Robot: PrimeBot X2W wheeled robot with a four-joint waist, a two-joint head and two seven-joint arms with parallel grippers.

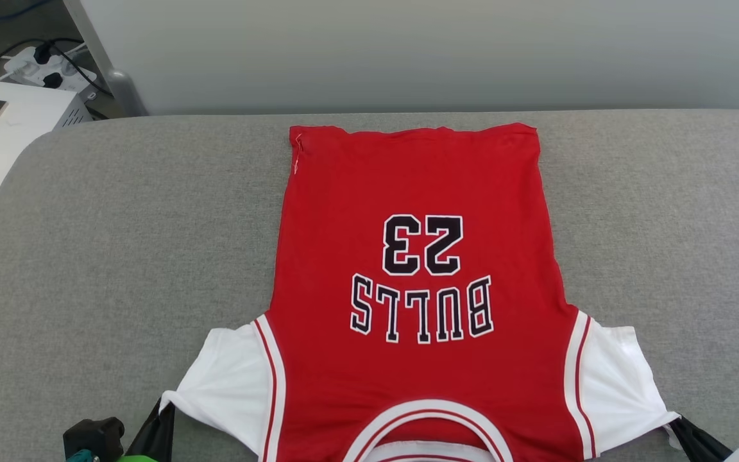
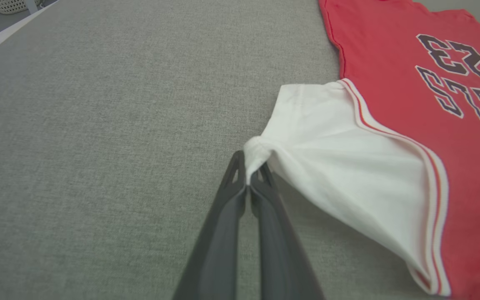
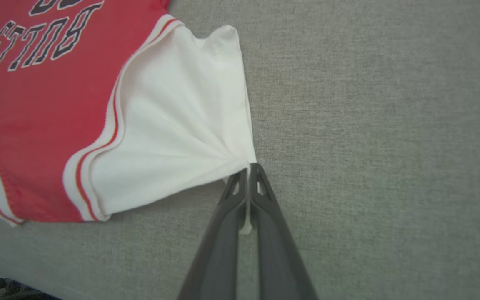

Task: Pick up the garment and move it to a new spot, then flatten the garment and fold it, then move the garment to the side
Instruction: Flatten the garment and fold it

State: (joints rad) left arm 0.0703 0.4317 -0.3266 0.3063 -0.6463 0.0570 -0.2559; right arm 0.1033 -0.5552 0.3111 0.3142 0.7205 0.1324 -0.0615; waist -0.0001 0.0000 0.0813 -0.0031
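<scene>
Tapered left end effector (image 2: 249,171); smooth garment (image 1: 408,186)

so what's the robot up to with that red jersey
The robot holds the garment by both sleeves on the grey cushioned surface. The left gripper is shut on the corner of one white sleeve, and the right gripper is shut on the corner of the other sleeve. The garment lies flat, lettering up, with its collar end nearest the robot. No fold is made yet.
</scene>
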